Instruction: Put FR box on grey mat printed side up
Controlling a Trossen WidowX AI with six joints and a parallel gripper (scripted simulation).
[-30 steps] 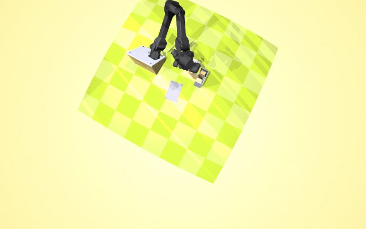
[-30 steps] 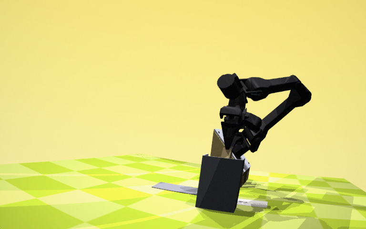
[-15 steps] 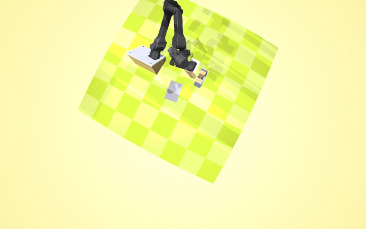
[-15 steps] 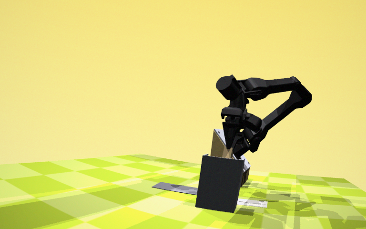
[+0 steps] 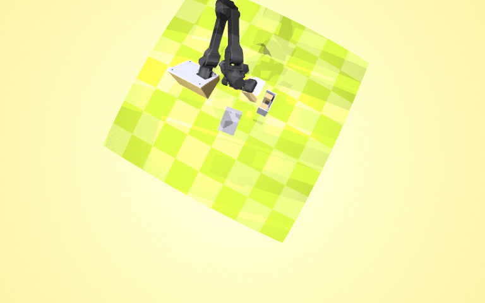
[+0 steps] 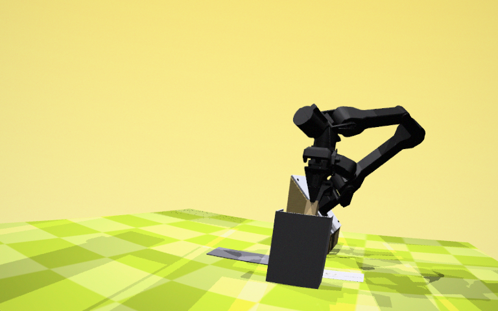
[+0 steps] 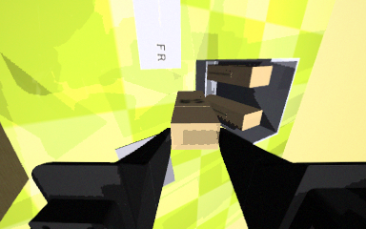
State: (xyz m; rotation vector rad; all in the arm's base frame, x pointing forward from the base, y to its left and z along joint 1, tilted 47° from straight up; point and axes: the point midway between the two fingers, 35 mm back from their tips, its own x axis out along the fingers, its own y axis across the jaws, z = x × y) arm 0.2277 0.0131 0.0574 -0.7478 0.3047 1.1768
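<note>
Cardboard-brown, oblong box [image 5: 249, 96] [image 6: 311, 208] [image 7: 194, 135], pale tan on its end face, darker along the side, with blurred dark print too unclear to read. Clamped between the black fingers of the gripper [image 6: 318, 205] [image 7: 195, 135], at the centre of the wrist frame, beside the dark grey, open-topped rectangular bin [image 5: 263, 112] [image 6: 297, 249] [image 7: 284, 102] at upper right, and off the grey mat [image 5: 230, 121] [image 6: 235, 254] [image 7: 169, 173].

The letters "FR" stand printed on a white sheet [image 5: 259, 85] [image 6: 349, 275] [image 7: 155, 29]; it lies beyond the gripper's fingertips in the wrist view
</note>
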